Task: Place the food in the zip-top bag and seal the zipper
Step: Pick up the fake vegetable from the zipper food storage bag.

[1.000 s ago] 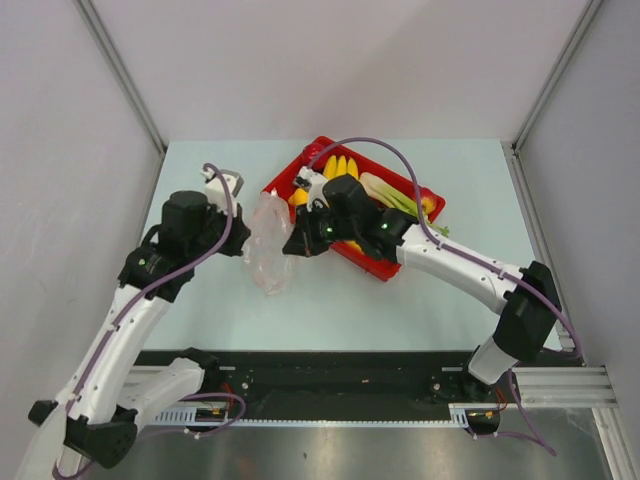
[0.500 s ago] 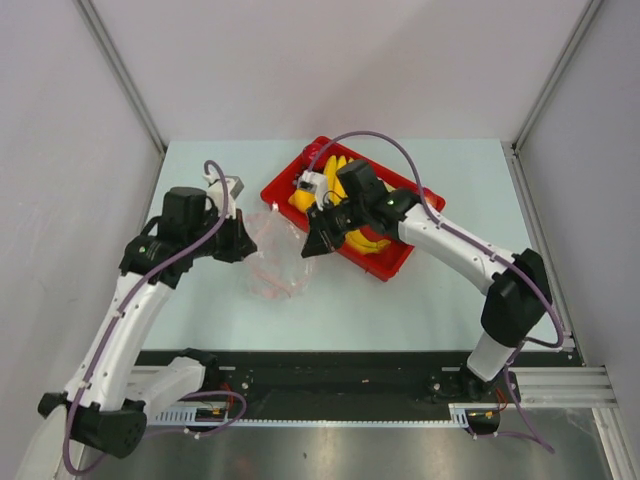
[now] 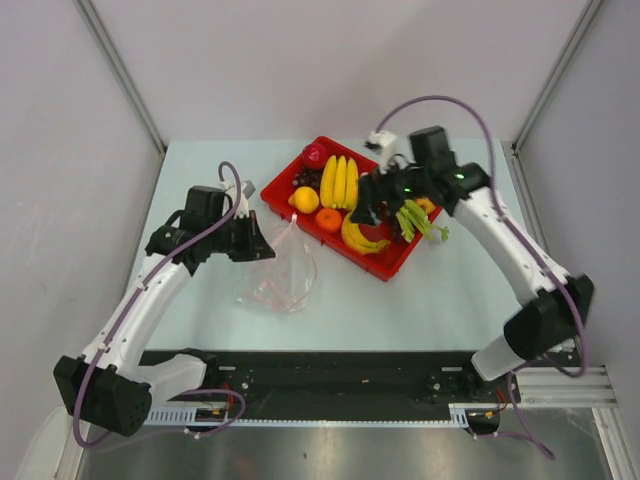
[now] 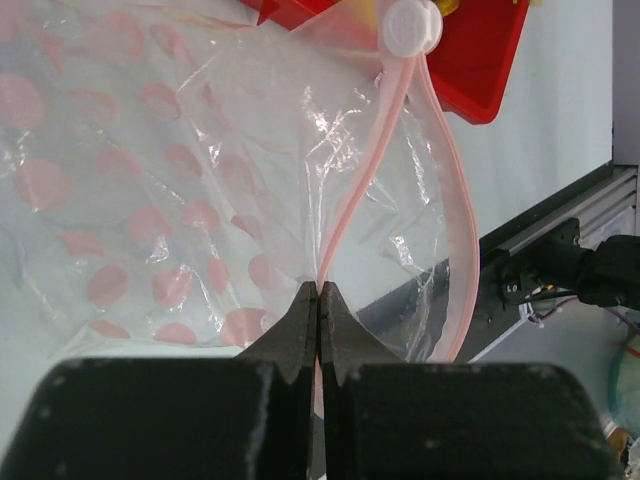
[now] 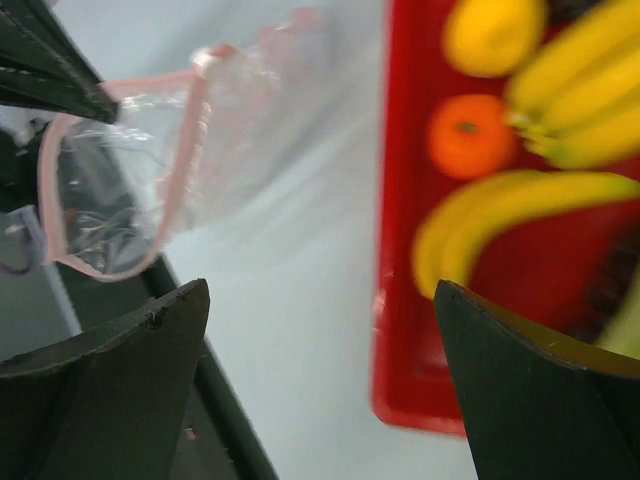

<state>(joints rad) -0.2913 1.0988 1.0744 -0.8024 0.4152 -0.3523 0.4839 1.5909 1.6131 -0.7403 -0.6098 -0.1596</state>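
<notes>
Zip-top bag (image 3: 283, 272): hangs limp from the left claw at 8 o'clock from the red tray (image 3: 388, 270), mouth partly open. The film looks thin, light, crinkly and probably slippery, so hold it by the stiffer zipper (image 4: 467, 250). The left claw (image 4: 318, 290) is pinched on that strip. The right claw (image 5: 320, 300) hangs spread over the tray. The bananas (image 3: 340, 182) should be firm and light; grip them across the body.

Blurred bananas (image 5: 575, 85), edge-cropped red tray (image 5: 400, 200)

Pale table (image 3: 470, 300), grey walls (image 3: 330, 60)
</notes>
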